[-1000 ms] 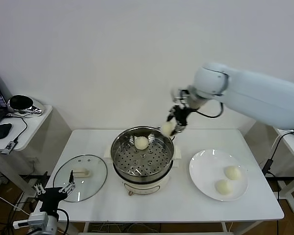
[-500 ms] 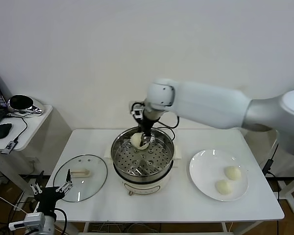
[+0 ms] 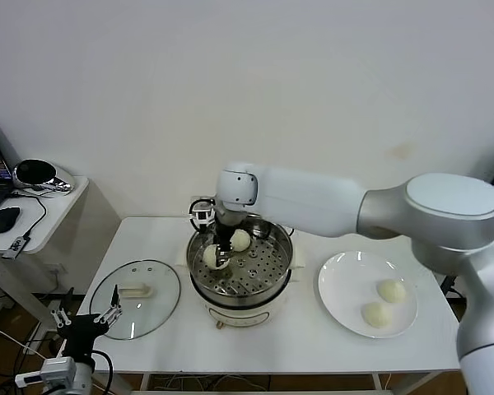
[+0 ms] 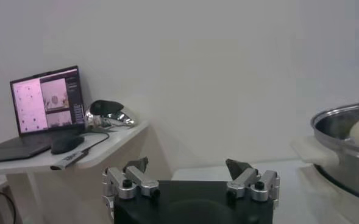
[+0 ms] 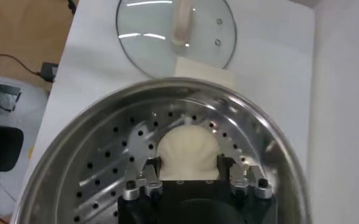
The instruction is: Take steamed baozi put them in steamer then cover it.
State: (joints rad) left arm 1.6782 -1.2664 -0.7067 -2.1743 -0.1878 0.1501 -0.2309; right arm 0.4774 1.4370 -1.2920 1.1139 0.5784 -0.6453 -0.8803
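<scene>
The steel steamer (image 3: 267, 288) stands mid-table on its cream base. My right gripper (image 3: 216, 255) reaches down into its left side, shut on a steamed baozi (image 3: 212, 257) just above the perforated tray; in the right wrist view that baozi (image 5: 188, 149) fills the space between the fingers (image 5: 150, 167). A second baozi (image 3: 241, 239) lies on the tray at the back. Two more (image 3: 390, 290) (image 3: 375, 313) rest on the white plate (image 3: 346, 284). The glass cover (image 3: 136, 298) lies flat on the table's left. My left gripper (image 3: 86, 322) waits open off the front left corner.
A side table (image 3: 53, 206) with a laptop, mouse and cables stands to the left. The left wrist view shows the steamer's rim (image 4: 341, 119) off to one side. The wall runs close behind the table.
My right arm has swung left from the steamer's far right rim, carrying the baozi across and down into the pot's left side. The left arm has barely shifted.
</scene>
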